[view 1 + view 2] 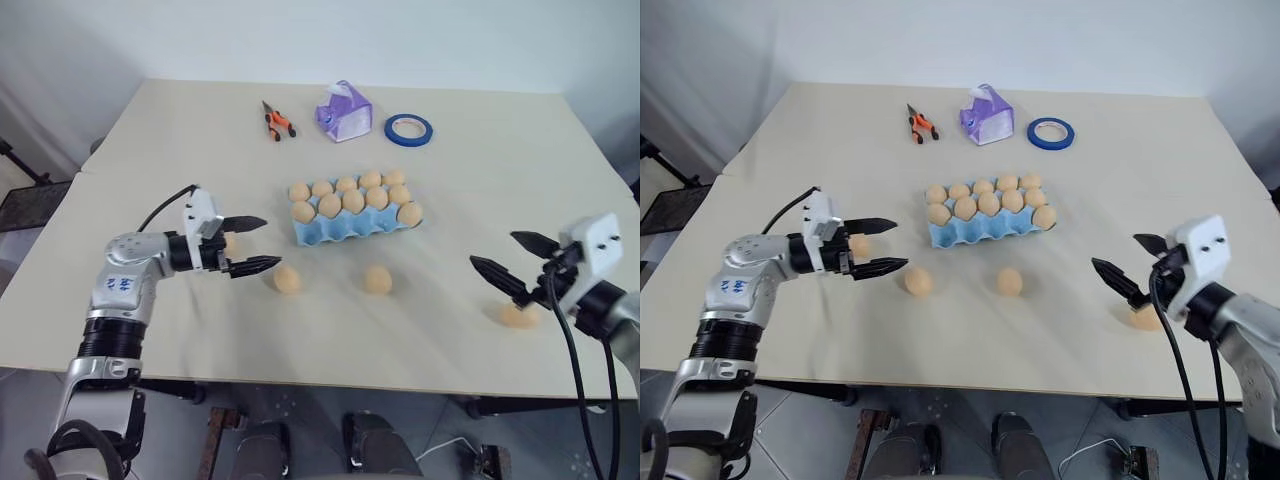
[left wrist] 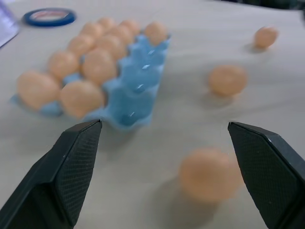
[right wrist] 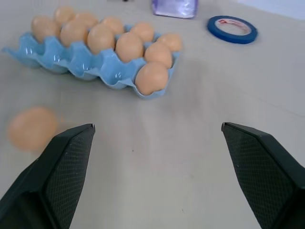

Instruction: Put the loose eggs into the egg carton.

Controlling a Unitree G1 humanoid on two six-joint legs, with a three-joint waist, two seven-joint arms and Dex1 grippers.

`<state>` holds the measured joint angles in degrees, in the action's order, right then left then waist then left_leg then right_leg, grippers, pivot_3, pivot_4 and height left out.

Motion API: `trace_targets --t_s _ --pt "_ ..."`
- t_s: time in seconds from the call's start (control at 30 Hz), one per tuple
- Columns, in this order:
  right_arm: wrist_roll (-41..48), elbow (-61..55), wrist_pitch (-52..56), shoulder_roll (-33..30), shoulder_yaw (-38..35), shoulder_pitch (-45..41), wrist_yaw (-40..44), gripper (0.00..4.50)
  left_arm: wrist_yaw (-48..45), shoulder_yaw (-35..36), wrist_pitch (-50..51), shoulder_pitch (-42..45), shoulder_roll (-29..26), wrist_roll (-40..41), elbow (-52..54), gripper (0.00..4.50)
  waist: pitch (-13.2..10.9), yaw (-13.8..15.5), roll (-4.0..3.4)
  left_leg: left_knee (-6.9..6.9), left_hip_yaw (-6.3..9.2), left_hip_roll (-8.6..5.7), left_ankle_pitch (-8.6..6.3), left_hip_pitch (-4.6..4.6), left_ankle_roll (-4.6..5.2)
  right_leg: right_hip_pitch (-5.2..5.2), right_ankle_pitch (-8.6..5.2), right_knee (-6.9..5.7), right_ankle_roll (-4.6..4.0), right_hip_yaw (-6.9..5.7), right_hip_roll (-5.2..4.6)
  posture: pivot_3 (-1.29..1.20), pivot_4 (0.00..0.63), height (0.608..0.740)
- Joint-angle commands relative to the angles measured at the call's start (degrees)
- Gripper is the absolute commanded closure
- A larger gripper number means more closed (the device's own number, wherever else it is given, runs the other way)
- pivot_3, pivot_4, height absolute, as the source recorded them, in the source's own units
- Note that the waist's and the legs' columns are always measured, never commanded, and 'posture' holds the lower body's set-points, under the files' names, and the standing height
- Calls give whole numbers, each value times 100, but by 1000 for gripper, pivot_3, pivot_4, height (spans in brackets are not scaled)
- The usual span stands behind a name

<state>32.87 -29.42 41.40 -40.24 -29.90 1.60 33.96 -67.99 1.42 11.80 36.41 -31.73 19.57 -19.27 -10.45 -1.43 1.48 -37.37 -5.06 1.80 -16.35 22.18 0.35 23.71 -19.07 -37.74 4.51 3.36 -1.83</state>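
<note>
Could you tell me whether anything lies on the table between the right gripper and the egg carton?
No. In the right wrist view, only bare table lies between the open right gripper and the egg carton. One loose egg sits off to the side.

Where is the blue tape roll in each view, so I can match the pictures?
Left eye view: blue tape roll at the table's far side, right of the purple tissue pack.
Right eye view: same spot.
Left wrist view: beyond the egg carton, past its filled cups.
Right wrist view: beyond the egg carton, beside the tissue pack.
Shared landmark: the egg carton.
</note>
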Motion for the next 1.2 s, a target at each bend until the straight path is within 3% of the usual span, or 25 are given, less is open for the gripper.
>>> trace_targets --t_s 0.03,0.23,0.43,0.83,0.93,1.13,1.2 --pt "93 -757 409 317 -511 423 -735 51 -276 -151 101 91 125 244 461 0 0 -6 0 0 0 0 0 0 0 0 0 0 0 0 0 0 150 740" --pt "-115 -1374 491 1012 -472 1138 -1541 51 -654 -398 173 -78 241 332 710 0 0 -66 0 -1 -9 0 3 -9 -1 -2 2 -6 2 12 5 0 150 740" --pt "-749 -744 -12 1518 -91 1279 -2037 51 -820 -559 250 -149 344 408 921 0 0 -65 0 -4 -10 -2 19 -15 6 -10 21 0 2 15 6 0 150 740" --pt "-1097 612 -533 1483 345 688 -1852 51 -668 -470 235 -234 347 402 994 0 1 -61 1 2 -11 -6 24 -14 14 -11 29 11 5 17 4 0 150 740" --pt "-1132 658 -610 1512 380 641 -1824 660 -630 -444 216 -279 311 397 1004 0 1 -55 1 4 -11 -5 24 -12 14 -11 29 13 5 17 3 0 150 740" --pt "-1132 600 -661 1437 366 649 -1745 2596 -526 -394 194 -362 272 401 1056 0 1 -46 1 6 -9 -6 24 -10 14 -11 29 18 6 15 2 0 150 740" --pt "-1100 496 -592 1354 365 551 -1713 2823 -466 -348 195 -399 258 402 1084 0 1 -49 1 6 -9 -5 24 -10 14 -11 29 19 6 15 2 0 150 740"
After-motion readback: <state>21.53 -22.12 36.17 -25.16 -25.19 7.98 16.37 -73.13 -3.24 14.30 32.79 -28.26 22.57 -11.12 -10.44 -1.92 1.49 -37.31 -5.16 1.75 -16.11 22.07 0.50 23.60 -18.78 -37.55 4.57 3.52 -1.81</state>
